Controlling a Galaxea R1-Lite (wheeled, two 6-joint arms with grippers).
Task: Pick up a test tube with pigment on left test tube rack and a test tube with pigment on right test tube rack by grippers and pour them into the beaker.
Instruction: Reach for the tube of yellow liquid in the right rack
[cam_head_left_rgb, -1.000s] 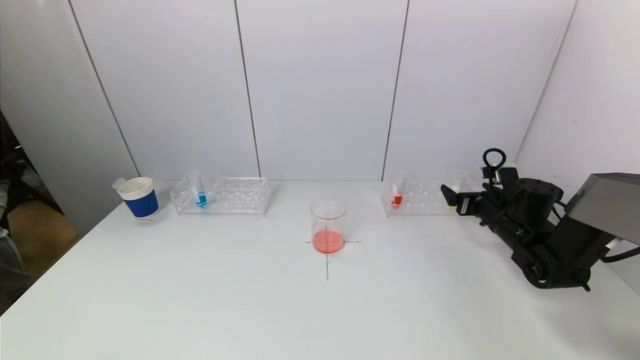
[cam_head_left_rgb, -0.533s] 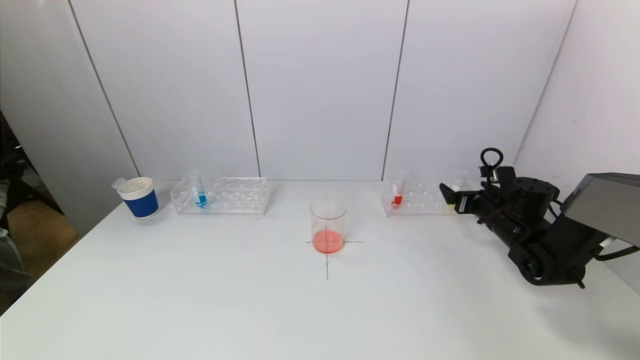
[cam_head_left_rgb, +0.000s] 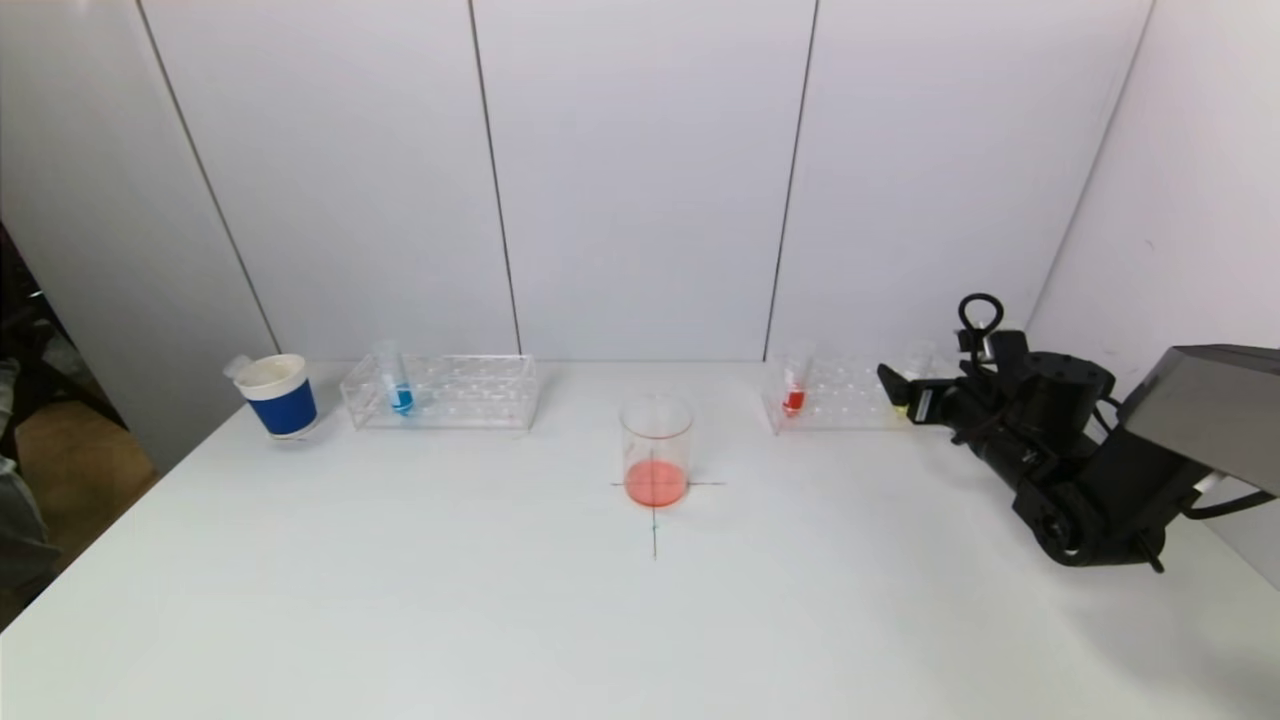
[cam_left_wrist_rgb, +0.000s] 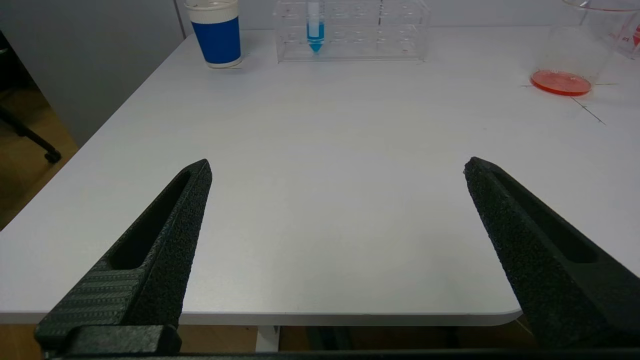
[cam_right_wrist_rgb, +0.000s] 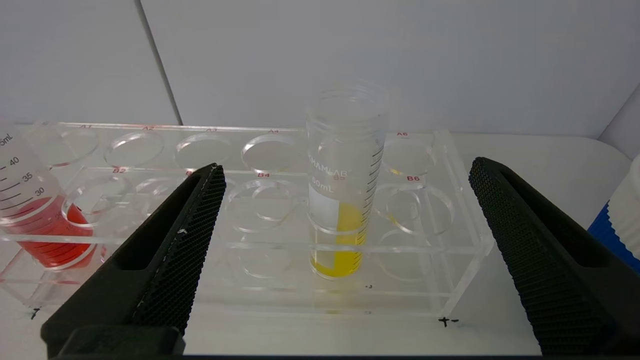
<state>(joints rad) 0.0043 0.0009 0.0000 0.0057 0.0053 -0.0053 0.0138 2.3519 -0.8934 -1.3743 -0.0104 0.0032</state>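
- Broadly, the worktop carries everything, and the beaker with red liquid in its bottom, standing on a drawn cross, serves as landmark.
- Right arm: its hand reaches in level from the beaker's right and sits at the right-hand end of the right rack; jaws spread wide, gripping nothing.
- Left hand: out of the head view; its wrist view shows it spread wide and empty over the worktop's near edge, well short of the beaker.
- Left rack: well to the beaker's left, holding a blue tube; a blue paper cup stands beyond it.
- Yellow tube: upright in the right rack, long axis vertical, straight ahead of the right hand and centred between its open fingers, not yet touched. The right hand is clearly nearer; I judge it needs only a short advance, then closing.
- Red tube: same rack, at the end nearer the beaker.
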